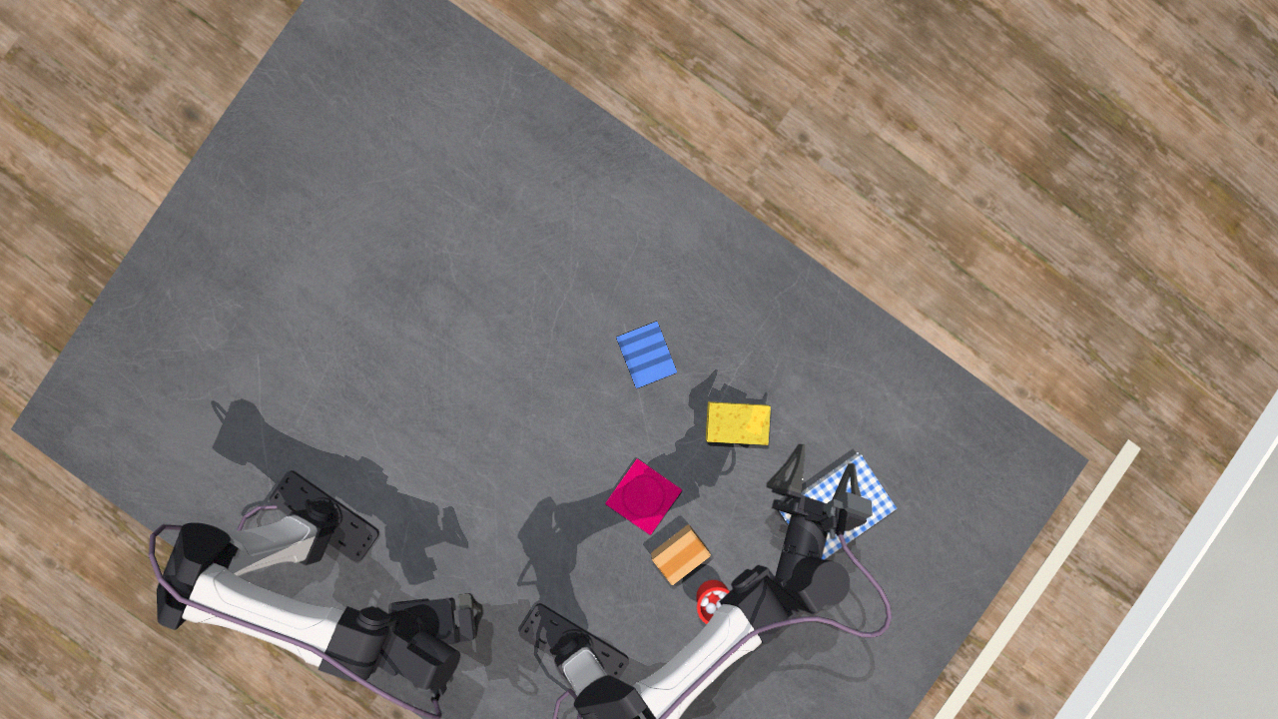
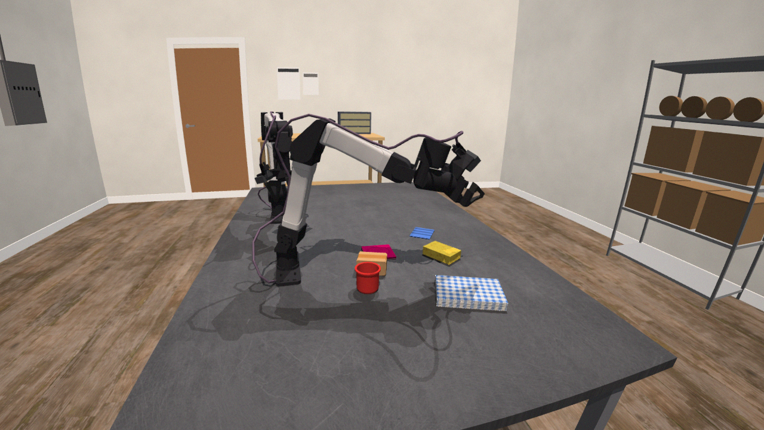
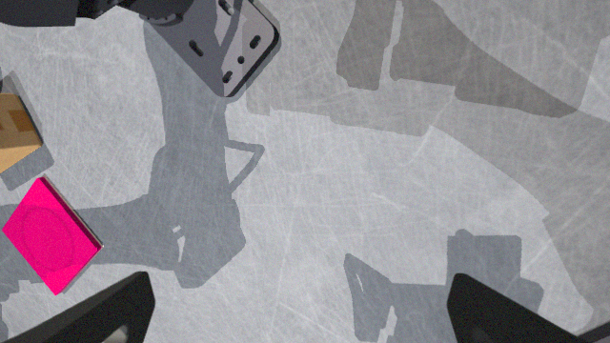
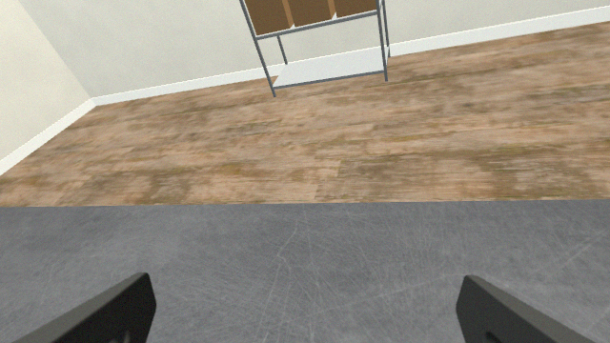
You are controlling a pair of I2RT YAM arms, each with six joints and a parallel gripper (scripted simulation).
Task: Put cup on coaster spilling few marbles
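Observation:
The red cup stands upright on the table, with pale and red marbles showing inside it from above; the right forearm hides part of it in the top view. The magenta square coaster lies flat with a faint ring on it and nothing on top. My right gripper is open and empty, high above the table near the checked cloth, away from the cup. My left gripper is open and empty, away from cup and coaster.
An orange striped block stands between cup and coaster. A yellow sponge and a ridged blue square lie beyond the coaster. A blue checked folded cloth lies under the right gripper.

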